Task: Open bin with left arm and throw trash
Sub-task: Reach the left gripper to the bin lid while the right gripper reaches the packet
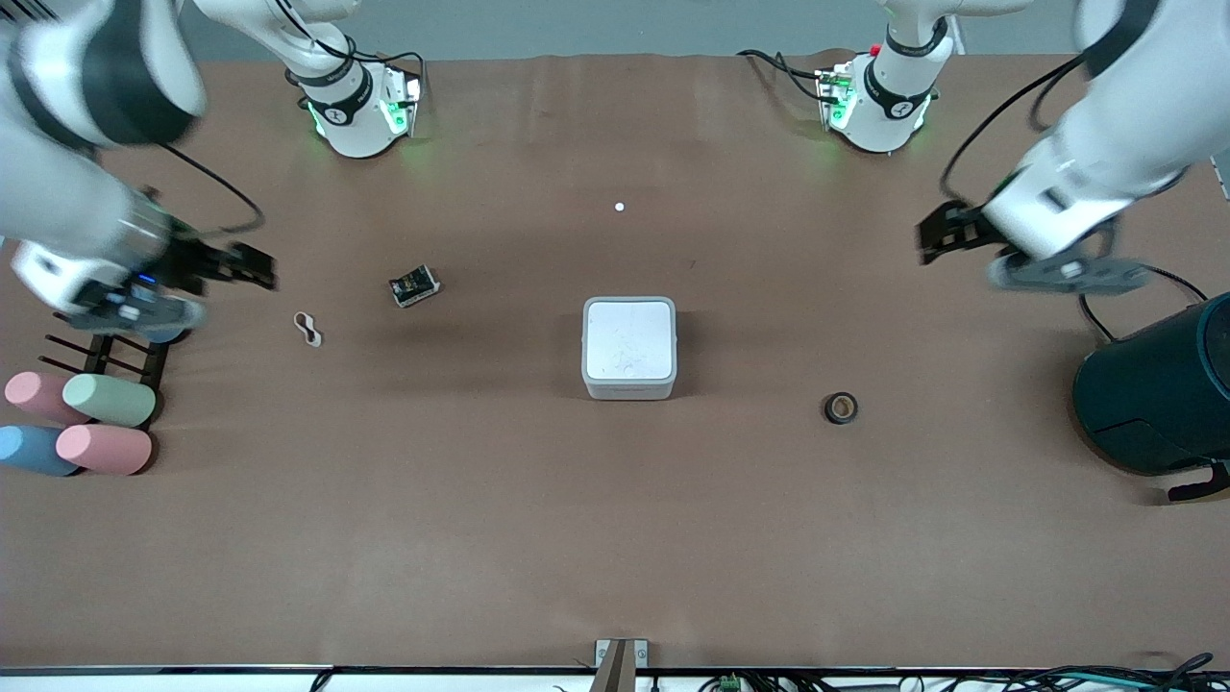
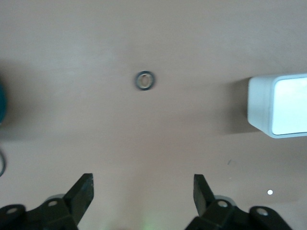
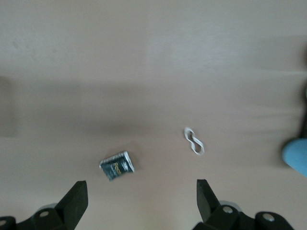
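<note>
Brown paper covers the whole table (image 1: 615,538), and low in the front view it lies bare. Moving up, at the frame's lower left edge lie pastel cylinders (image 1: 106,423); at the right edge stands a dark teal container (image 1: 1158,394). Right of centre sits the tape ring (image 1: 841,407) (image 2: 145,80). Dead centre is the bin (image 1: 628,347) (image 2: 280,105), lid flat and closed. Higher, left of centre, lie the white loop (image 1: 307,329) (image 3: 194,141) and the black wrapper (image 1: 414,285) (image 3: 117,166). At upper left the right gripper (image 1: 255,266) (image 3: 142,201) hangs above the table near the loop, fingers spread wide, holding nothing. At upper right the left gripper (image 1: 937,235) (image 2: 143,194) hangs over bare table, fingers also apart and empty. Up top, a tiny white dot (image 1: 619,207).
</note>
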